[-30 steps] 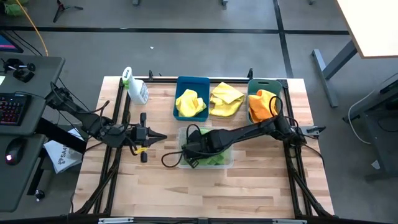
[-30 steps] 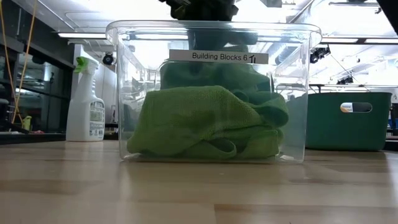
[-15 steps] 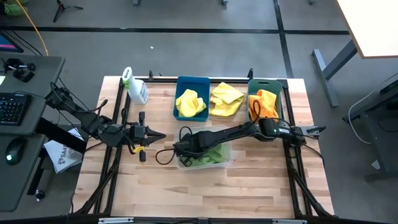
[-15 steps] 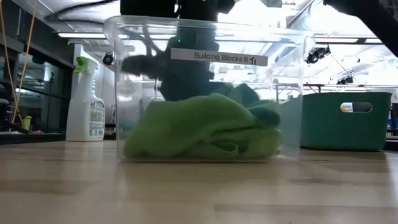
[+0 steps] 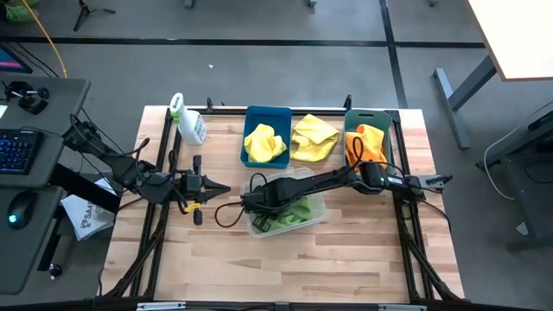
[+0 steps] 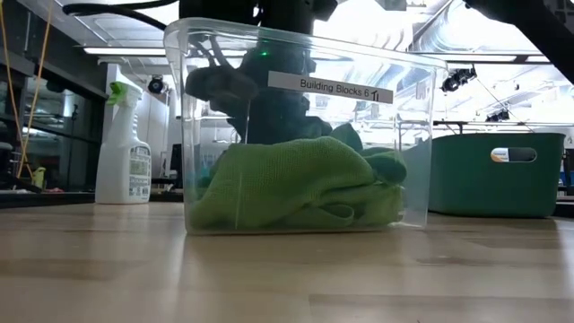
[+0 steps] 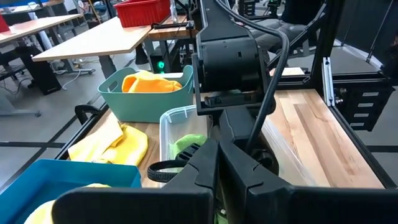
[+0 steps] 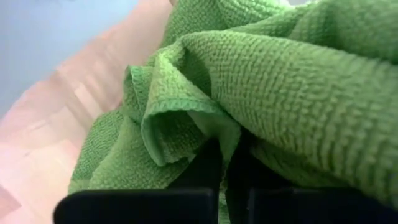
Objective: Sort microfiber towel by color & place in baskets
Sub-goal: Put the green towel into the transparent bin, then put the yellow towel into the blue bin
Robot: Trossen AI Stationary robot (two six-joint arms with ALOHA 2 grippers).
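On your wooden table [image 5: 363,259], the right gripper [image 5: 259,205] sits closed inside the clear bin [image 6: 417,179] against green cloths [image 6: 296,184]; the left gripper [image 5: 223,188] waits closed at left.

Spray bottle [image 6: 125,144] label text illegible

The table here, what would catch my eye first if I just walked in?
Probably the clear bin near the table's middle, tipped askew, stuffed with green cloths, with the right arm's pincer reaching down inside, shut among them. Behind it runs a bright row: yellow cloths in the blue bin, another yellow cloth lying loose on the table, and an orange one in the teal bin.
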